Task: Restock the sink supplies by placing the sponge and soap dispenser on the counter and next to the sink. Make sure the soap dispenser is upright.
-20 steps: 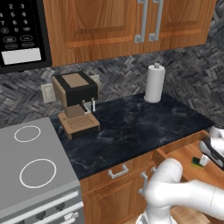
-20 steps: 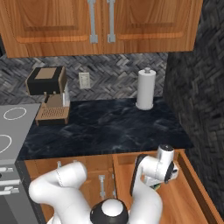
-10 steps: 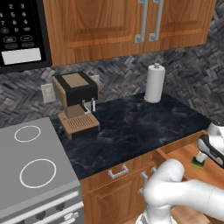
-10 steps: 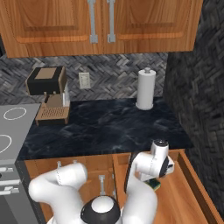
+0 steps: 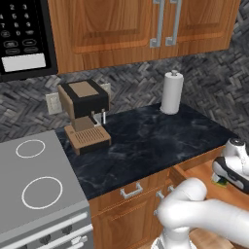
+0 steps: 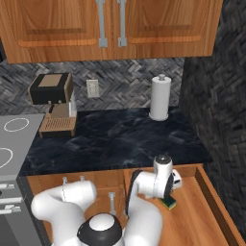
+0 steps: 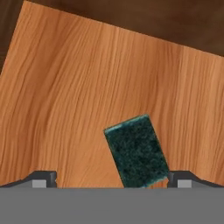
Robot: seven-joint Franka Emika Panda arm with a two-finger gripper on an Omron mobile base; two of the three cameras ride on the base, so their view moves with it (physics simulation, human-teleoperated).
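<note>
One item being addressed at present: the sponge [image 7: 136, 151], lying green side up on the wooden floor of the open drawer [image 6: 206, 211] below the counter [image 6: 120, 139]. Hanging directly over it with the pincer [image 7: 112, 178], jaws spread wide and holding nothing, one finger tip [image 7: 43, 178] to each side at the bottom of the hand view. Seeing the sponge sitting askew between the tips, nearer the right-hand one and partly running under the lower edge of that view. In the right base view, catching a yellow-and-green corner of the sponge [image 6: 169, 202] just beneath the hand, toward the back part of the drawer. Judging the step as the approach to the first pick, grasp not yet made. Next move calling for a straight descent until the tips are flanking the sponge, possibly a small roll of the hand to square the jaws with its sides, then closing, lifting clear of the drawer wall and carrying toward the sink side of the counter. Not finding the soap dispenser or the sink here, so leaving their positions unrecorded.
</note>
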